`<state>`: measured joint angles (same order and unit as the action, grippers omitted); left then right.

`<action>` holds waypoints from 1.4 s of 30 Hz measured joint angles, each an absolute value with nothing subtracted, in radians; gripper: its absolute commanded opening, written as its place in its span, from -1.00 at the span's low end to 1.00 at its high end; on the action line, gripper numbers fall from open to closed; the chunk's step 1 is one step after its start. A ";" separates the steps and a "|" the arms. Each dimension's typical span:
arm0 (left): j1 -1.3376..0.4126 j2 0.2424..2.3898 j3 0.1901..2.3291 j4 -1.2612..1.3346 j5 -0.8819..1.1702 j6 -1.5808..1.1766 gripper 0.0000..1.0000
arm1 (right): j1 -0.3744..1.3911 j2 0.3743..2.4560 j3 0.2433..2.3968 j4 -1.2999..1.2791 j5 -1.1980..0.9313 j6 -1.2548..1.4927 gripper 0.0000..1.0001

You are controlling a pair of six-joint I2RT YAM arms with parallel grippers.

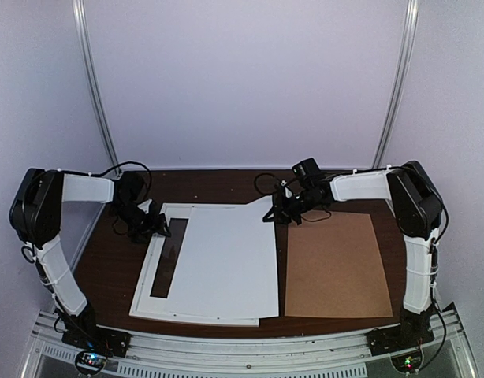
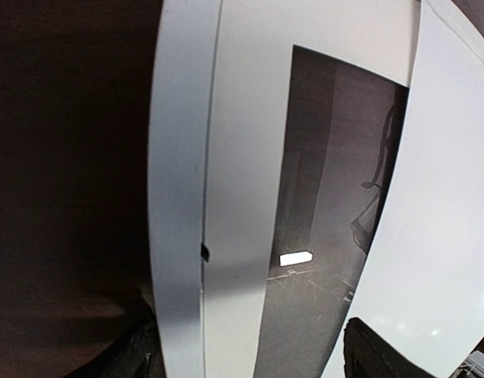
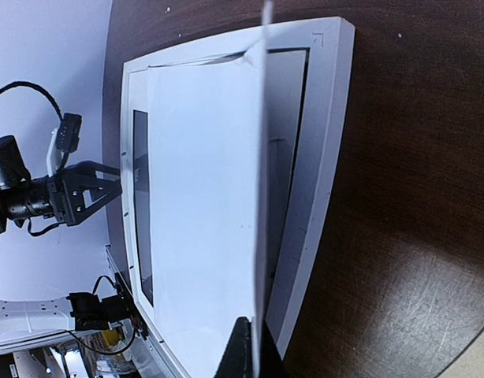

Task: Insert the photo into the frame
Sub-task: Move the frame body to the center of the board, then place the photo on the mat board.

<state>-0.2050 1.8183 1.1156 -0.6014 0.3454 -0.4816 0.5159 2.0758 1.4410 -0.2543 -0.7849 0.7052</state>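
The step in hand looks like seating the photo [image 1: 226,260] in the frame [image 3: 325,157]. The photo lies white side up over the middle and right of the frame, at the centre of the top view, with its upper right corner raised. The right hand [image 1: 278,211] is pinched shut on that corner. The left hand [image 1: 157,224] hovers wide open and empty near the frame's upper left corner. The next move likely calls for sliding the sheet left and squaring it inside the rails.
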 measured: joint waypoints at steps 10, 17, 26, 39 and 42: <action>-0.273 1.739 0.994 -0.472 0.384 -0.607 0.62 | 0.516 2.076 1.456 -0.253 -0.790 0.729 -1.00; -0.368 1.733 0.983 -0.436 0.377 -0.696 0.63 | 0.516 2.076 1.456 -0.210 -0.812 0.777 -1.00; -0.373 1.713 0.976 -0.444 0.340 -0.717 0.64 | 0.516 2.076 1.447 -0.169 -0.832 0.818 -0.69; -0.373 1.713 0.989 -0.450 0.330 -0.715 0.64 | 0.522 2.048 1.311 -0.112 -0.827 0.810 -0.35; -0.373 1.713 0.994 -0.450 0.328 -0.715 0.64 | 0.529 2.012 1.262 -0.113 -0.819 0.809 -0.36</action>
